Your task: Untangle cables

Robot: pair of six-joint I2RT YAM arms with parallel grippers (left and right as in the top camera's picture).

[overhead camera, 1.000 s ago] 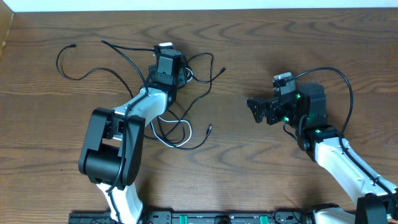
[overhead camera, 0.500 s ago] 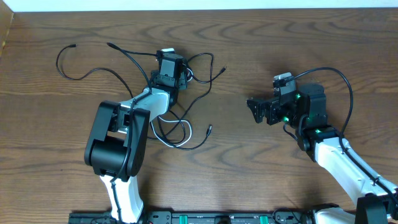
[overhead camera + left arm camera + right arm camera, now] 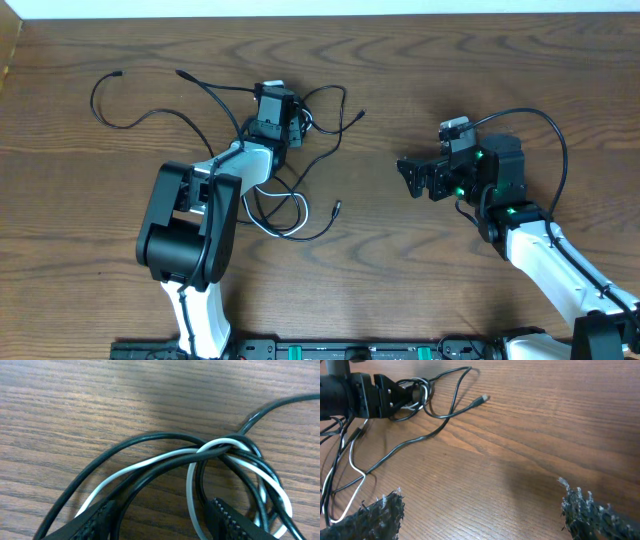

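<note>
**Tangle nudged right under the left pincer; right arm unchanged**

Since a second ago, the cables (image 3: 160, 436) have shifted slightly. The bend in the left arm's own cable near the table's far edge has slid a little to the right. The left wrist above the knot (image 3: 222, 446) has gone the same way, and that arm's big elbow block has swung right too. The rest of the loops look as they did, and your right arm has not moved.

The tangle lies on the left half of the table (image 3: 450, 60), nearer the far edge than the near one. Its long axis runs left to right, roughly along that far edge. One long black tail curls out toward the far-left corner. Another tail (image 3: 358, 113) points right, and a third plug (image 3: 338, 207) points right toward the table's middle. The white cable (image 3: 150, 462) threads through the knot and loops back toward the near edge.

Your left pincer (image 3: 162, 520) stands partly open, one finger on each side of several black strands and the white one. The gap is much wider than the cords, and no clamp on them shows.

Your right pincer (image 3: 485, 515) is well apart from the tangle over bare wood on the right half. It is spread wide, holds nothing, and faces the cables.
</note>
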